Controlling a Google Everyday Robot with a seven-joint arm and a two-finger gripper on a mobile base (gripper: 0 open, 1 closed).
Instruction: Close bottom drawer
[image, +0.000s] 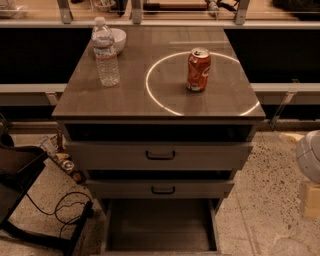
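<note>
The bottom drawer (160, 225) of the grey cabinet is pulled far out toward me. Its plain grey tray shows at the bottom of the view, and it looks empty. Its front and handle lie below the frame edge, out of view. My gripper is partly in view. A white rounded part of my arm (311, 156) shows at the right edge, with the beige gripper fingers below it, well right of the drawer.
The mid drawer front (161, 189) and the top drawer front (160, 155) sit above, each with a dark bar handle. On the cabinet top (125, 95) stand a water bottle (105, 52), a white bowl (119, 39) and a red can (198, 69). A dark chair base and cable (30, 200) lie at the left.
</note>
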